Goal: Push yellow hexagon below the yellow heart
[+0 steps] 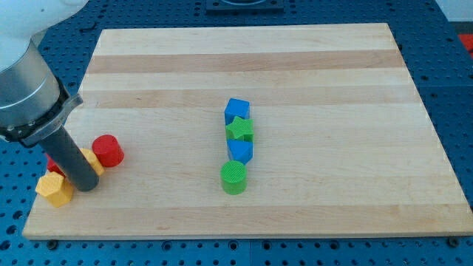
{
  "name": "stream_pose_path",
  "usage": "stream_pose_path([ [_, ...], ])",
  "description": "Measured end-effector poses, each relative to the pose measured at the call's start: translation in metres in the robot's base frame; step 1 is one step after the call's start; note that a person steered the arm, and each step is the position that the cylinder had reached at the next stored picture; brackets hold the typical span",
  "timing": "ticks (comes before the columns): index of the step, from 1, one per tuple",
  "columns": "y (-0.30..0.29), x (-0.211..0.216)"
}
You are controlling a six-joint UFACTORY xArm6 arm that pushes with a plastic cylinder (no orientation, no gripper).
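Note:
The yellow hexagon (55, 190) lies near the board's bottom left corner. A yellow block, probably the yellow heart (94, 160), sits just up and right of it, mostly hidden behind my rod. My tip (86, 186) rests on the board between the two, touching or almost touching the hexagon's right side. The rod slants up to the view's left.
A red cylinder (108, 150) stands right of the heart, and a red block (52, 164) peeks out left of the rod. In mid-board a column runs top to bottom: blue block (237, 110), green star (240, 130), blue block (240, 151), green cylinder (233, 177). The board's left edge (33, 199) is close to the hexagon.

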State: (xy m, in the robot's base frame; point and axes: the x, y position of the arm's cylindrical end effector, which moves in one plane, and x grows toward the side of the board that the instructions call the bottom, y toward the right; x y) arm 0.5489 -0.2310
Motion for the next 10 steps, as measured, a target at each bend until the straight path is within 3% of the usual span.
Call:
stream_pose_path([
  [2,0.001,-0.007],
  [4,0.01,0.043],
  [5,-0.035,0.049],
  [6,-0.071,0.048],
  [10,-0.074,0.036],
])
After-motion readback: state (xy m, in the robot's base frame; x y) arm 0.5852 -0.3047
